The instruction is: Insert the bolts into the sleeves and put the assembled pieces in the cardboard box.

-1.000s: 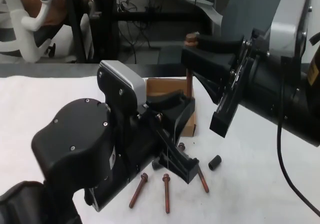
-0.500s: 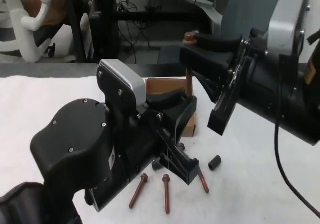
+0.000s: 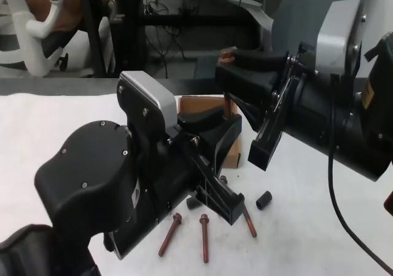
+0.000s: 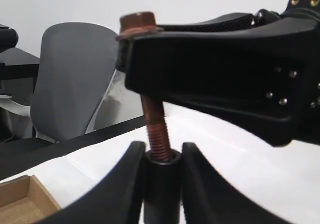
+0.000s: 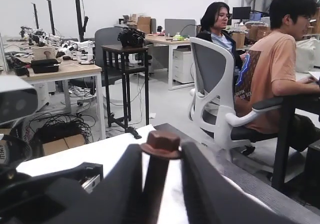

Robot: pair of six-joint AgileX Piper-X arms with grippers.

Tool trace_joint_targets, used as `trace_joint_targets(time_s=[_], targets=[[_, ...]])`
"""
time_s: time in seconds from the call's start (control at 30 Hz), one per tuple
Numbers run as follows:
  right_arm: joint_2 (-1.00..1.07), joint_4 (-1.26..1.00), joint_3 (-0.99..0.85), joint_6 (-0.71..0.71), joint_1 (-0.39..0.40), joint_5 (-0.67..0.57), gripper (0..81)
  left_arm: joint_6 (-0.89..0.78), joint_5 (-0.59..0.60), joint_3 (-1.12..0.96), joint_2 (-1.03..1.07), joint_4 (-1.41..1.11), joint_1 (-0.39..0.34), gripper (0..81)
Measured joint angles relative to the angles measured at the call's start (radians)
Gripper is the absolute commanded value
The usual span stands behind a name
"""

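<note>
In the left wrist view my left gripper (image 4: 162, 151) is shut on an upright black sleeve (image 4: 162, 184). A copper bolt (image 4: 152, 124) stands upright with its threaded tip inside the sleeve's mouth. My right gripper (image 4: 131, 39) is shut on the bolt just under its hex head. The right wrist view shows that bolt head (image 5: 160, 141) between my right gripper's (image 5: 160, 156) fingers. From the high view, both grippers meet above the cardboard box (image 3: 196, 107), the right gripper (image 3: 228, 59) over the left gripper (image 3: 228, 123), with the bolt shaft (image 3: 228, 107) between them.
Four loose bolts (image 3: 170, 234), (image 3: 204, 238), (image 3: 249, 222) lie on the white bench in front of the box. A loose black sleeve (image 3: 264, 200) lies to their right, and another sleeve (image 3: 222, 180) lies by the left arm. Chairs and desks stand behind the bench.
The right arm has shifted left and slightly down, carrying the bolt with it. The left arm has barely moved.
</note>
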Motion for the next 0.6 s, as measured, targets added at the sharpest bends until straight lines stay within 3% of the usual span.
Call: trace_joint_targets(time_s=[0.23, 0.3, 0.4, 0.53, 0.6], targets=[[0.0, 0.005, -0.002, 0.038, 0.0, 0.002, 0.0, 0.0, -0.026, 0.002, 0.0, -0.034, 0.011, 1.8], [0.0, 0.026, -0.002, 0.038, 0.0, 0.002, 3.9, 0.0, -0.026, 0.001, 0.0, -0.042, 0.024, 1.8], [0.0, 0.064, -0.002, 0.054, 0.0, 0.0, 20.0, 0.0, -0.012, 0.001, 0.0, -0.052, 0.047, 1.8], [0.0, 0.078, -0.002, 0.089, 0.0, -0.005, 56.8, 0.0, 0.009, 0.001, 0.002, -0.052, 0.07, 1.8], [-0.003, 0.084, -0.002, 0.12, 0.0, -0.005, 66.6, 0.0, 0.005, 0.001, 0.002, -0.055, 0.085, 1.8]])
